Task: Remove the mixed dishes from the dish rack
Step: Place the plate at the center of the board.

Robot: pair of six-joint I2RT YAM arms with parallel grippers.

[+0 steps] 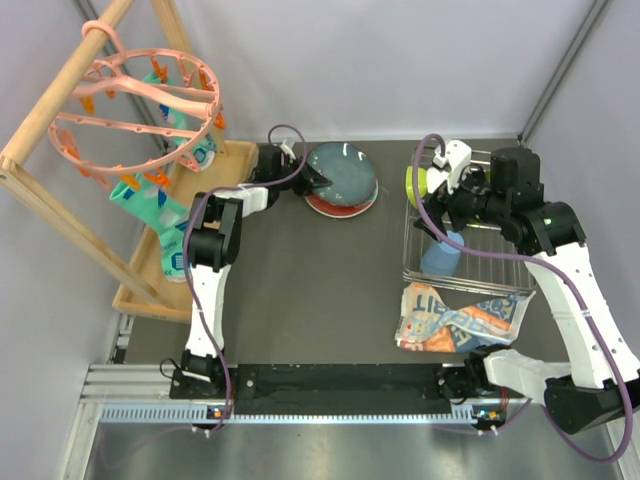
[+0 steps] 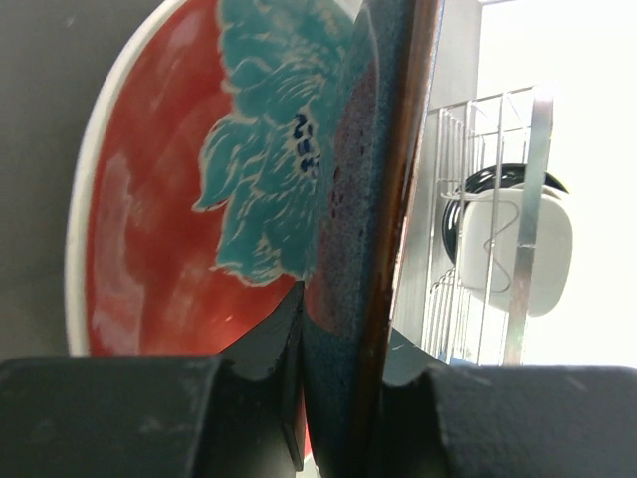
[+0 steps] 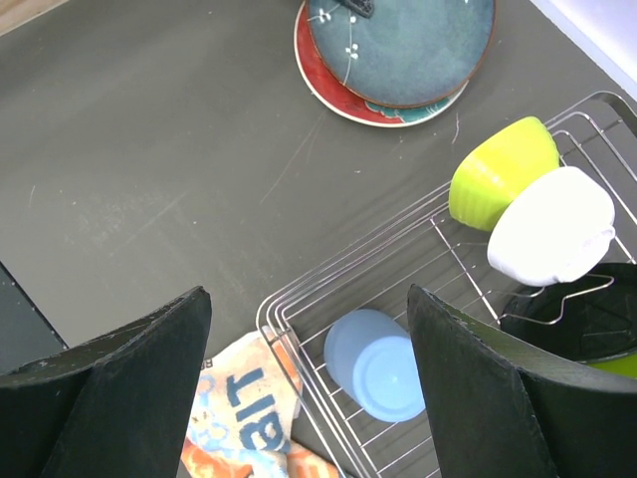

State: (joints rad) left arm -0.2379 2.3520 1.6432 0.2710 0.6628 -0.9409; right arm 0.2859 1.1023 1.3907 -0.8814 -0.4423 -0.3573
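The dark teal speckled plate [image 1: 342, 172] lies on top of the white-rimmed red plate [image 1: 338, 207] on the table, left of the dish rack [image 1: 412, 268]. My left gripper [image 1: 318, 178] is shut on the teal plate's rim [image 2: 393, 199], with one finger between it and the red plate [image 2: 149, 219]. Over the rack, my right gripper [image 3: 309, 294] hangs open and holds nothing. In the rack [image 3: 289, 311] lie a light blue cup [image 3: 376, 363], a lime-green bowl [image 3: 501, 169] and a small white bowl [image 3: 550, 226].
A printed orange-blue-white packet [image 1: 460, 320] lies at the rack's near side. At the far left stands a wooden frame [image 1: 60, 105] with a pink ring of clips [image 1: 140, 110] over a wooden tray [image 1: 150, 290]. A dark round piece [image 3: 587, 319] sits in the rack's corner.
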